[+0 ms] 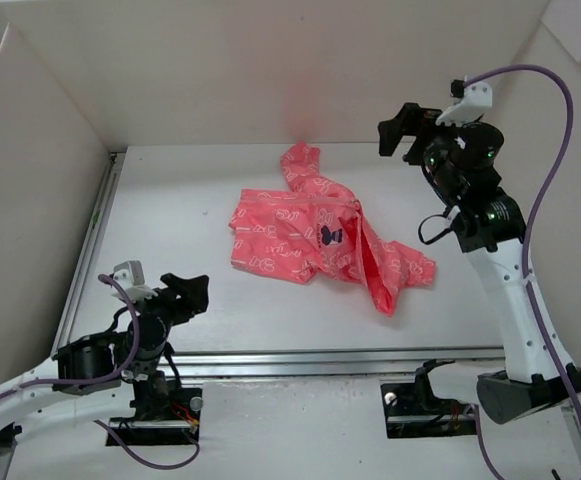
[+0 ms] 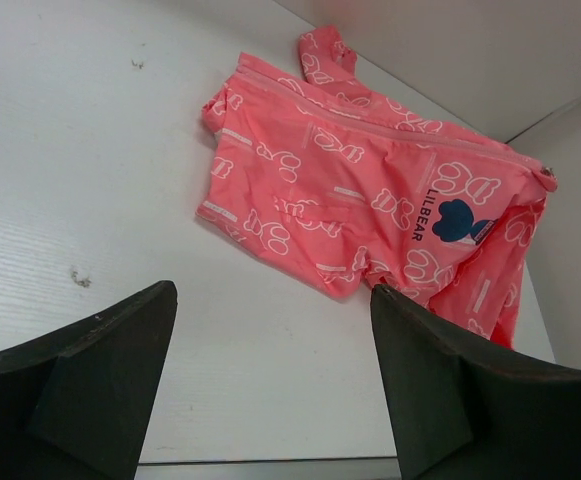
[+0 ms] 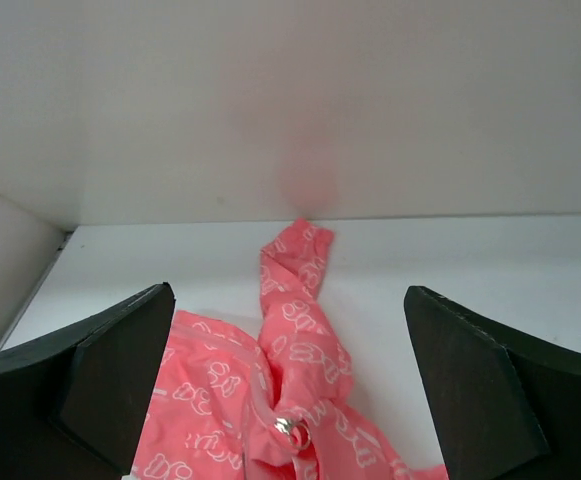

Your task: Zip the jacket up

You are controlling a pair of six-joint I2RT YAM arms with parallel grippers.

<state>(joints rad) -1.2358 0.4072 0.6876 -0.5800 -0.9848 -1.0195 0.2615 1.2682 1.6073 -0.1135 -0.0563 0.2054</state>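
Jacket (image 1: 320,238), thin coral-pink fabric with white printed motifs. Top view: lies crumpled around the middle of the white counter (image 1: 170,220).
Left wrist view: left tool (image 2: 272,295) wide, holding nothing; dark blue emblem (image 2: 457,220) faces up.
Right wrist view: right tool (image 3: 288,291) wide, holding nothing; small metal ring (image 3: 288,428) on the fabric, possibly the zip pull.

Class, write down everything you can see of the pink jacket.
The jacket is thin coral-pink fabric printed with white outline motifs, with a dark blue emblem beside the words LIL BEAR. It lies crumpled and partly folded mid-table, one part trailing towards the far edge. A small metal zip pull shows. Only the white table touches it.
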